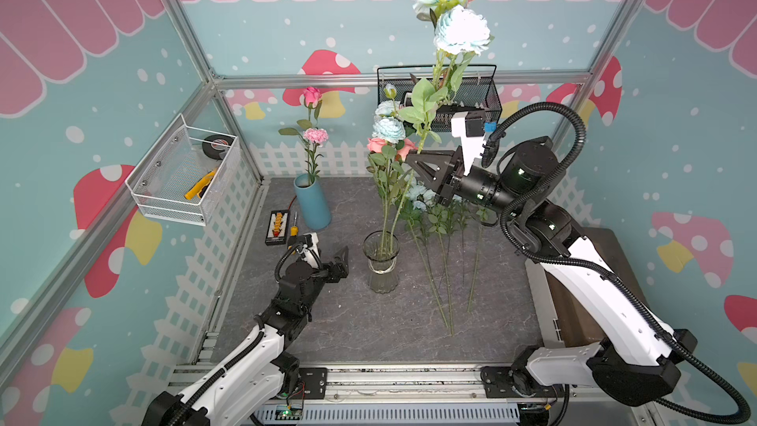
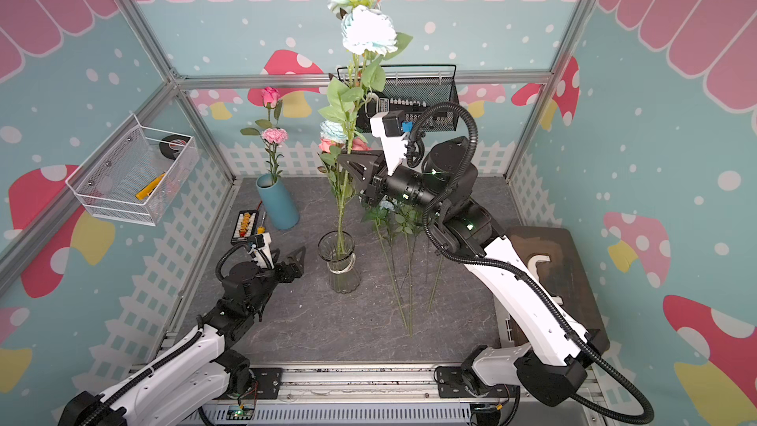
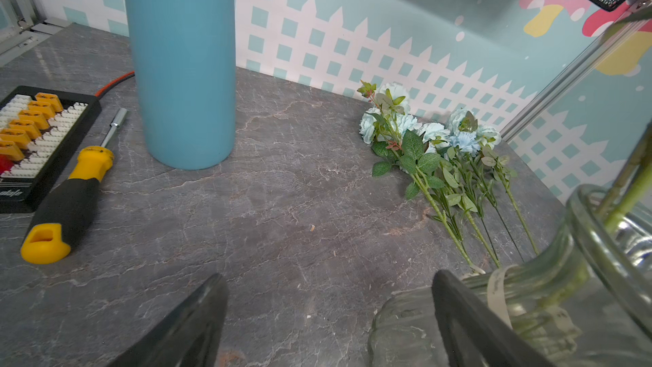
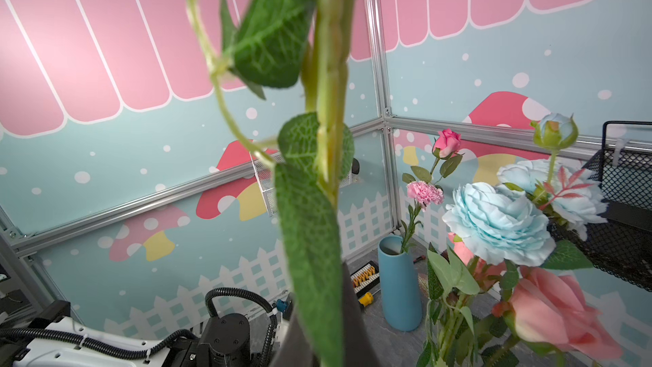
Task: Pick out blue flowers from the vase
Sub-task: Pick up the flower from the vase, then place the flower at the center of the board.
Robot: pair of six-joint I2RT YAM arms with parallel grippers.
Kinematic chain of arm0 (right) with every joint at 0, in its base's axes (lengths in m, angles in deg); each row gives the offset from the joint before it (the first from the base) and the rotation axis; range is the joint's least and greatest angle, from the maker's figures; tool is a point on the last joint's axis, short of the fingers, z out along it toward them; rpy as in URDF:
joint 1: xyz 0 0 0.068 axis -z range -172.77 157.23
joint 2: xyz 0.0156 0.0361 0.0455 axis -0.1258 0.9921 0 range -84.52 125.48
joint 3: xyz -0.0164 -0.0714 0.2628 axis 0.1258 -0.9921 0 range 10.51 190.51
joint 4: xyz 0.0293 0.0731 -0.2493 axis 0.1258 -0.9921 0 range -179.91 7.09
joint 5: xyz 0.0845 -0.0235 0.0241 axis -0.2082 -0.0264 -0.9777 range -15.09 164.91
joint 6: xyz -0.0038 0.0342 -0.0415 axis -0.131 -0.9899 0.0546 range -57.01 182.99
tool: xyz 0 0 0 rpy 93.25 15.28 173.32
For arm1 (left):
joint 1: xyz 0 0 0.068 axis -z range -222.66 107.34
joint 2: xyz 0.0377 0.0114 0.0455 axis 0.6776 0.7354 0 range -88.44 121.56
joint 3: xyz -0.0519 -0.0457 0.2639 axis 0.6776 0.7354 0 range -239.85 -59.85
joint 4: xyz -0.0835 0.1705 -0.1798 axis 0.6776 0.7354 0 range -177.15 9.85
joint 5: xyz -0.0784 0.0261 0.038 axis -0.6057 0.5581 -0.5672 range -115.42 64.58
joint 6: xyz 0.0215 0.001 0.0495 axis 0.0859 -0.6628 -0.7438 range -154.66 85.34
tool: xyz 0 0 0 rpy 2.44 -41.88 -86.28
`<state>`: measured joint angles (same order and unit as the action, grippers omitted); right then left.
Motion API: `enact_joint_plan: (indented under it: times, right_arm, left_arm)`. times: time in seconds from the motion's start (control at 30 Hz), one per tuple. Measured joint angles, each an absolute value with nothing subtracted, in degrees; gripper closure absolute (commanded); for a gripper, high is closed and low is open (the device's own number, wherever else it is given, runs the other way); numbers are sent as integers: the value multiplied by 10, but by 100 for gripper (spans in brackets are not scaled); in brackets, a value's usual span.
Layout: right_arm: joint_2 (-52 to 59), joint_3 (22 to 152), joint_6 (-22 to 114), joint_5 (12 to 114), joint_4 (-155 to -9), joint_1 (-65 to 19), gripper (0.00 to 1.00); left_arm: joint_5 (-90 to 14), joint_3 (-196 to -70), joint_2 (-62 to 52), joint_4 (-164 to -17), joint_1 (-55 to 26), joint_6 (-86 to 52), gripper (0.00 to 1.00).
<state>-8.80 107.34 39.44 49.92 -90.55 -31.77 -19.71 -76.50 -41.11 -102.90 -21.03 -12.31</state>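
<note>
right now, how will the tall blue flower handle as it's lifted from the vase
Probably top-heavy: blooms sit far above the right gripper, so it may sway. The thin stem may flex. Its leaves may snag the roses and tip the vase.

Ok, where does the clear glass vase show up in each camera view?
Both top views: glass vase stands mid-table, stems in it.
Left wrist: glass vase close up, beside the open left gripper.
Right wrist: not in it; a blue flower stem fills the foreground.
Shared landmark: the blue vase, in all four views.
</note>
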Motion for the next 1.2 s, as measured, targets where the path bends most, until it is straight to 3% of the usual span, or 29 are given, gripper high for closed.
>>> enact_joint_plan:
  times: [0.47, 0.83, 1.2]
  right_arm:
    - [-147, 1100, 442, 580, -1041, -318, 100]
    - [-288, 955, 482, 824, -1132, -318, 100]
    - [-303, 824, 481, 1001, -1200, -296, 100]
  left_arm:
    - [-204, -756, -421, -1033, -221, -120, 9]
    - [-206, -752, -432, -1033, -223, -118, 9]
    - [-206, -751, -433, -1033, -223, -117, 9]
